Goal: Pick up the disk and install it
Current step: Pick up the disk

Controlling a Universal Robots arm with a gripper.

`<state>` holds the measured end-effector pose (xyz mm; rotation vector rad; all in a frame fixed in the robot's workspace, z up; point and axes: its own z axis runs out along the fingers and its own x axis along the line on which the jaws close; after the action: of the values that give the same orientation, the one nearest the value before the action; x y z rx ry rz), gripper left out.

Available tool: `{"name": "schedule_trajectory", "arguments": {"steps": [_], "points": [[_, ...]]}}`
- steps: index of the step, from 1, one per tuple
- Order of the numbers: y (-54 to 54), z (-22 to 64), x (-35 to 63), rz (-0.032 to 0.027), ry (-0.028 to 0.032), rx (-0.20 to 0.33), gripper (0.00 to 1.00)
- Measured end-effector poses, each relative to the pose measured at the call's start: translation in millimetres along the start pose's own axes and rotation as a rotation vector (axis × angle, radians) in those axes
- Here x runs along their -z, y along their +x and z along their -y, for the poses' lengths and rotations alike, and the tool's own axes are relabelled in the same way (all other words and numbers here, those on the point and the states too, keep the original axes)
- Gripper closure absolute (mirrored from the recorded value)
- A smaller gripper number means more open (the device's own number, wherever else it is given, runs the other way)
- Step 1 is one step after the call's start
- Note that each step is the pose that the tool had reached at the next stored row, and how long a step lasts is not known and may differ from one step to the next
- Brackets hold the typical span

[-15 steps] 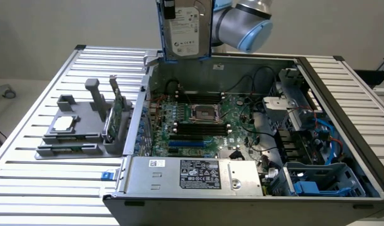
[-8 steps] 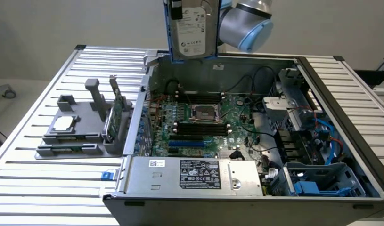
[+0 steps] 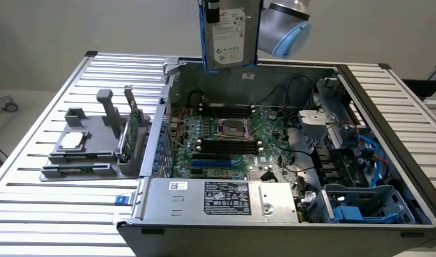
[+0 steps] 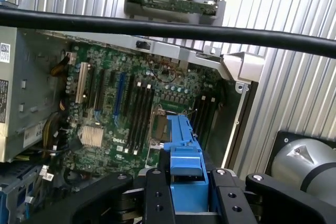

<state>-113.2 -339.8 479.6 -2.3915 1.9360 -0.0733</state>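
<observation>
Currently I have the gripper (image 4: 186,184) clamped on the disk (image 3: 229,33), jaws pressed against its flat faces on both sides. It hangs upright, label showing, high over the open computer case (image 3: 362,101) and its motherboard (image 3: 268,123).

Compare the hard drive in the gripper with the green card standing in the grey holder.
The disk hangs above the open case, clamped in the gripper; the green card stands slotted in the grey holder beside the case. The disk is thick and silver-grey with a white label; the card is thin and green. Both stand on edge.
</observation>
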Motion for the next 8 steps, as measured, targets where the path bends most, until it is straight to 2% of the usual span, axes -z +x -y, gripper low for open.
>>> {"name": "schedule_trajectory", "arguments": {"steps": [8], "points": [[20.3,25.3,-1.9,0.0003,0.0000,0.002,0.67]]}}
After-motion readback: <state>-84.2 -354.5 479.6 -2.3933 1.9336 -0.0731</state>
